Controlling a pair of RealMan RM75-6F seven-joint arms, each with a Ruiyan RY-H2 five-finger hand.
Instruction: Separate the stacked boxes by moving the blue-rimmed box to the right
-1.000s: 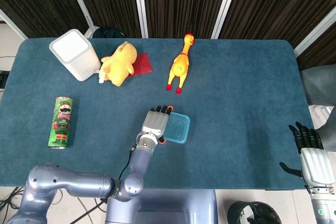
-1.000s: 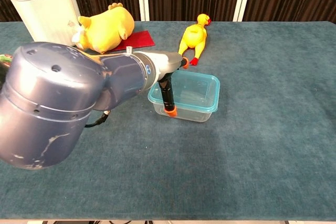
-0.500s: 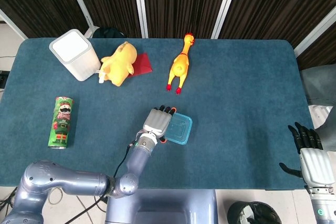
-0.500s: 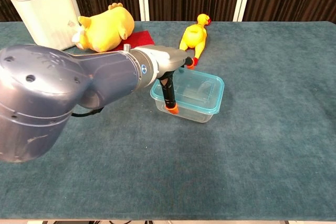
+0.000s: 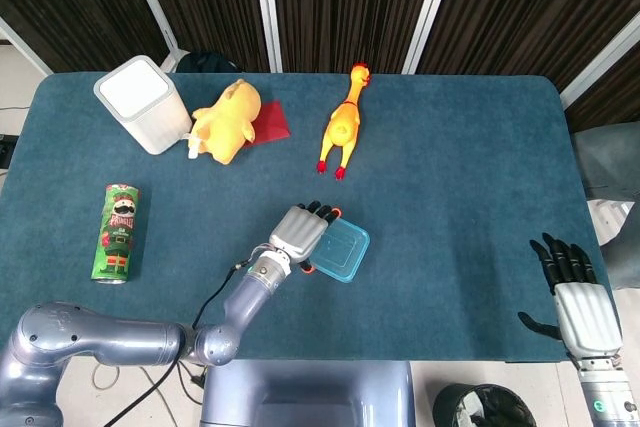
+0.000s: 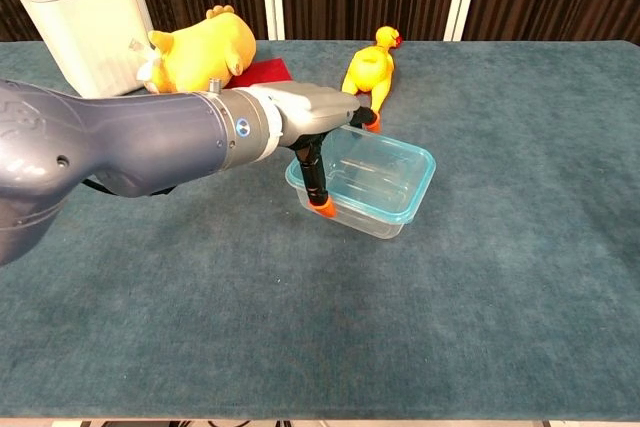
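While the left hand [image 5: 298, 231] pinches the blue-rimmed box [image 6: 375, 179], with no other box set apart from it, separation is unfinished.

Bare table [image 5: 470, 197] lies right of the blue-rimmed box [image 5: 340, 250]; the rubber chicken [image 5: 342, 125] lies behind it.

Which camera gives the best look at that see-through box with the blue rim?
The chest view: the blue-rimmed box shows close and large, its clear walls visible. The head view shows it small from above, partly under the left hand.
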